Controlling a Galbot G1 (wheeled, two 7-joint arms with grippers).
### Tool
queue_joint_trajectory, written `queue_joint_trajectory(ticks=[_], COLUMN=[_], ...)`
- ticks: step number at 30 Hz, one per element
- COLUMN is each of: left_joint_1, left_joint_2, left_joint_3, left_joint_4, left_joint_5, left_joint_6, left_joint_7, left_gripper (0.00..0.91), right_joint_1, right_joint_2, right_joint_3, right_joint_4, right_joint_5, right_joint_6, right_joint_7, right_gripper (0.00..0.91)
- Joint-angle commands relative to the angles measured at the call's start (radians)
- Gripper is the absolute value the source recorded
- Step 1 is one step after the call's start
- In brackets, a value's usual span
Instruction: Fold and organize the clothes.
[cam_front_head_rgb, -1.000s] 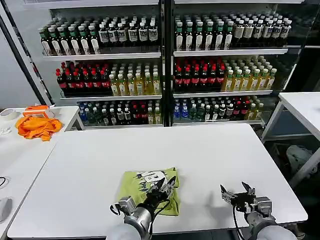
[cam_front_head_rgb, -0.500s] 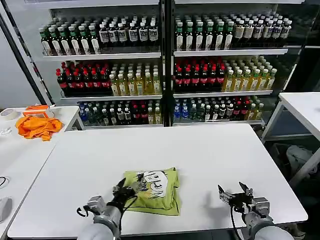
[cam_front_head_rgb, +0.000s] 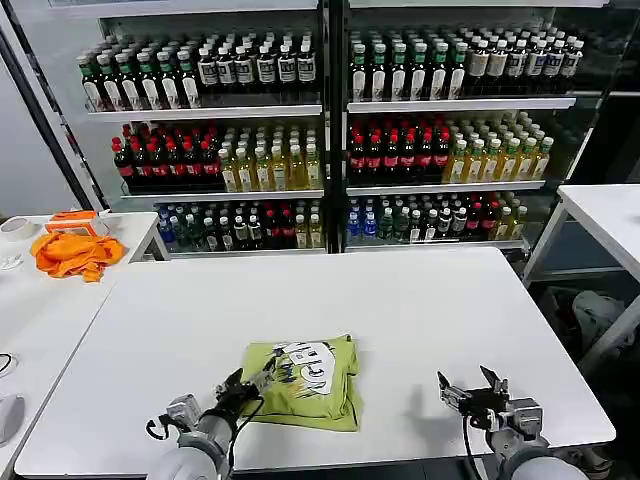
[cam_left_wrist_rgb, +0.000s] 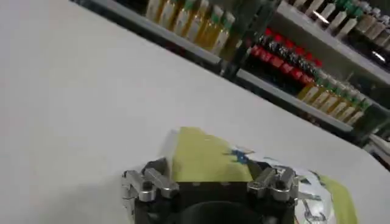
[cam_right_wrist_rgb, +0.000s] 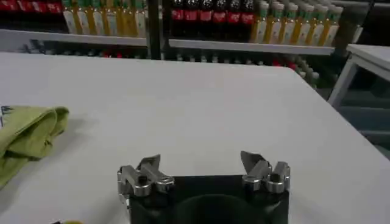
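The clothes, a lime yellow-green T-shirt (cam_front_head_rgb: 312, 388), lie folded into a small rectangle near the front edge of the white table (cam_front_head_rgb: 420, 300), with the white-and-dark print facing up. My left gripper (cam_front_head_rgb: 248, 383) is open at the shirt's near left edge, holding nothing. In the left wrist view the shirt (cam_left_wrist_rgb: 204, 155) lies just beyond the left gripper (cam_left_wrist_rgb: 213, 170). My right gripper (cam_front_head_rgb: 472, 388) hovers open over bare table to the right of the shirt. The right wrist view shows the right gripper (cam_right_wrist_rgb: 200, 159) empty and the shirt (cam_right_wrist_rgb: 27, 137) off to one side.
An orange cloth heap (cam_front_head_rgb: 75, 252) lies on a side table (cam_front_head_rgb: 30, 310) at the left. Glass-fronted shelves of bottles (cam_front_head_rgb: 330, 150) stand behind the table. Another white table (cam_front_head_rgb: 610, 210) is at the right.
My left gripper has drawn back leftward off the top of the shirt to its left edge. The shirt now lies flat and released. The right gripper has barely moved.
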Motion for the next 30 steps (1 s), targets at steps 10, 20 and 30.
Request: queue_joint_trajectory(ticks=[10,20,30], left_joint_1=[-0.004,-0.004,0.028], left_joint_2=[-0.027,-0.058,-0.048], left_joint_3=[-0.053,-0.109,-0.304], left_joint_4=[0.042,0.034,-0.034], left_joint_5=[-0.323,-0.457,-0.636], left_joint_6=[0.017,0.005,0.004], left_joint_7=[0.046,0.066,0.054], left_gripper=[0.020,0.020,0.020], right_joint_1=[-0.012,-0.015,-0.007], right_joint_2=[0.004,0.008,0.006], right_joint_3=[0.006,0.008,0.016], right_joint_4=[0.010,0.016,0.018], right_joint_5=[-0.002,-0.002,0.007], right_joint_6=[0.000,-0.001,0.000], right_joint_7=[0.001,0.001,0.000], right_gripper=[0.907,0.907,0.907])
